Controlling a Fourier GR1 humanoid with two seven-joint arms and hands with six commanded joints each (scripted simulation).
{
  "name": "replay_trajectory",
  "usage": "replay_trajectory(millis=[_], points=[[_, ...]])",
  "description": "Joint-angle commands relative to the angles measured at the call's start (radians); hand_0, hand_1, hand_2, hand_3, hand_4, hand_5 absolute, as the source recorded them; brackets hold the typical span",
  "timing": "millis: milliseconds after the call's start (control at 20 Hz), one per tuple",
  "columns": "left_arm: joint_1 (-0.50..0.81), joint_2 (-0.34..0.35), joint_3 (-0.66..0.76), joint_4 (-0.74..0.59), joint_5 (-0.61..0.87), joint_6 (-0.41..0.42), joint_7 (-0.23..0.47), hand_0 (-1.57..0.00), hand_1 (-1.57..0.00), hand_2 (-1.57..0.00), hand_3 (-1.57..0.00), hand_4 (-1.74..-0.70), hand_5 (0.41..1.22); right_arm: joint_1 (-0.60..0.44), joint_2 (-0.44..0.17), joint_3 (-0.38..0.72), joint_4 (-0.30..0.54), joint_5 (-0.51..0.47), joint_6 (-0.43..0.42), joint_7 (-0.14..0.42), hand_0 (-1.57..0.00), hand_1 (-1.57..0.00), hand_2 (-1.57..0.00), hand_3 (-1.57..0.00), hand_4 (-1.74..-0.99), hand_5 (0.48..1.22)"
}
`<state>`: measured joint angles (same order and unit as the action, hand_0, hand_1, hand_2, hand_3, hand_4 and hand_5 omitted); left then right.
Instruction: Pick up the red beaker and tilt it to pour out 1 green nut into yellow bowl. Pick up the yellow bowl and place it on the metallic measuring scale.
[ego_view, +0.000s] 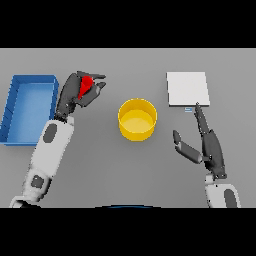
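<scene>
My left hand (75, 92) is shut on the red beaker (86, 85), of which only a small red part shows between the fingers and thumb, up and to the left of the yellow bowl (137, 119). The bowl stands upright in the middle of the table; I see no nut in it. The metallic measuring scale (187, 88) is a pale square plate at the back right. My right hand (210, 147) is open, with straight fingers pointing up toward the scale's front edge and the thumb spread toward the bowl.
A blue bin (30, 107) lies at the left, close beside my left forearm (50, 145). Bare grey table (130, 165) lies between the bowl and both hands.
</scene>
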<state>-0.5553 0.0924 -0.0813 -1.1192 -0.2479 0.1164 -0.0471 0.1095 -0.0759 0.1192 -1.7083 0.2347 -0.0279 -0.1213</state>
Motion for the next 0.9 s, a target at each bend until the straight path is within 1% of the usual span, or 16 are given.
replay_trajectory(millis=[0,100,150,200,250,300,350,400,450,550,600,650,700,750,800,850], points=[[-0.011,0.028,-0.047,-0.006,-0.046,-0.021,0.023,-1.56,-1.56,-1.56,-1.56,-1.73,1.119,-0.007,0.0,-0.002,-0.003,0.006,-0.007,0.012,0.0,0.0,0.0,0.0,-1.245,0.688],[-0.018,0.057,-0.104,-0.021,-0.087,-0.048,0.054,-1.56,-1.56,-1.56,-1.56,-1.73,1.119,-0.005,0.003,0.006,-0.011,0.01,-0.006,0.024,0.0,0.0,0.0,0.0,-1.243,0.694],[-0.019,0.066,-0.122,-0.028,-0.095,-0.056,0.062,-1.56,-1.56,-1.56,-1.56,-1.73,1.117,0.005,0.002,0.008,-0.025,0.01,-0.004,0.011,0.0,0.0,0.0,0.0,-1.243,0.696],[-0.019,0.073,-0.136,-0.034,-0.1,-0.06,0.07,-1.56,-1.56,-1.56,-1.56,-1.73,1.115,0.007,0.0,0.006,-0.025,0.01,-0.004,0.016,0.0,0.0,0.0,0.0,-1.243,0.7],[-0.02,0.077,-0.149,-0.039,-0.104,-0.063,0.077,-1.56,-1.56,-1.56,-1.56,-1.73,1.114,0.001,0.012,0.017,-0.025,0.018,-0.009,0.031,0.0,0.0,0.0,0.0,-1.243,0.705],[-0.014,0.078,-0.163,-0.052,-0.103,-0.065,0.078,-1.56,-1.56,-1.56,-1.56,-1.73,1.113,0.012,0.006,0.012,-0.031,0.011,-0.003,0.028,0.0,0.0,0.0,0.0,-1.243,0.71],[-0.032,0.099,-0.191,-0.046,-0.14,-0.068,0.099,-1.56,-1.56,-1.56,-1.56,-1.73,1.112,0.024,0.001,0.012,-0.032,0.01,0.002,0.026,0.0,0.0,0.0,0.0,-1.248,0.711],[-0.047,0.12,-0.22,-0.048,-0.169,-0.078,0.109,-1.57,-1.57,-1.57,-1.57,-1.74,1.112,0.012,-0.001,0.009,-0.029,0.008,0.003,0.039,0.0,0.0,0.0,0.0,-1.251,0.714],[-0.076,0.134,-0.262,-0.034,-0.221,-0.078,0.128,-1.57,-1.57,-1.57,-1.57,-1.74,1.112,0.008,-0.001,0.012,-0.038,0.013,0.001,0.034,0.0,0.0,0.0,0.0,-1.254,0.717],[-0.135,0.164,-0.348,-0.001,-0.317,-0.093,0.136,-1.57,-1.57,-1.57,-1.57,-1.74,1.137,0.018,-0.005,0.009,-0.04,0.004,0.008,0.019,0.0,0.0,0.0,0.0,-1.266,0.72],[-0.168,0.18,-0.382,0.019,-0.357,-0.104,0.142,-1.57,-1.57,-1.57,-1.57,-1.74,1.134,0.013,0.006,0.012,-0.025,0.008,0.003,0.026,0.0,0.0,0.0,0.0,-1.267,0.72],[-0.193,0.184,-0.423,0.039,-0.395,-0.112,0.141,-1.57,-1.57,-1.57,-1.57,-1.74,1.152,0.012,0.004,0.009,-0.031,0.003,0.004,0.025,0.0,0.0,0.0,0.0,-1.267,0.721],[-0.217,0.196,-0.453,0.054,-0.424,-0.123,0.137,-1.57,-1.57,-1.57,-1.57,-1.74,1.166,0.005,0.004,0.01,-0.03,0.001,0.006,0.036,0.0,0.0,0.0,0.0,-1.269,0.722],[-0.251,0.2,-0.481,0.068,-0.45,-0.135,0.138,-1.57,-1.57,-1.57,-1.57,-1.74,1.177,0.013,-0.002,0.007,-0.032,-0.005,0.015,0.027,0.0,0.0,0.0,0.0,-1.268,0.722],[-0.278,0.205,-0.508,0.088,-0.47,-0.159,0.134,-1.57,-1.57,-1.57,-1.57,-1.74,1.186,0.019,0.004,0.009,-0.03,-0.008,0.013,0.021,0.0,0.0,0.0,0.0,-1.268,0.72],[-0.302,0.211,-0.545,0.108,-0.496,-0.182,0.123,-1.57,-1.57,-1.57,-1.57,-1.74,1.193,0.024,0.008,0.014,-0.031,-0.005,0.013,0.003,0.0,0.0,0.0,0.0,-1.264,0.717]])
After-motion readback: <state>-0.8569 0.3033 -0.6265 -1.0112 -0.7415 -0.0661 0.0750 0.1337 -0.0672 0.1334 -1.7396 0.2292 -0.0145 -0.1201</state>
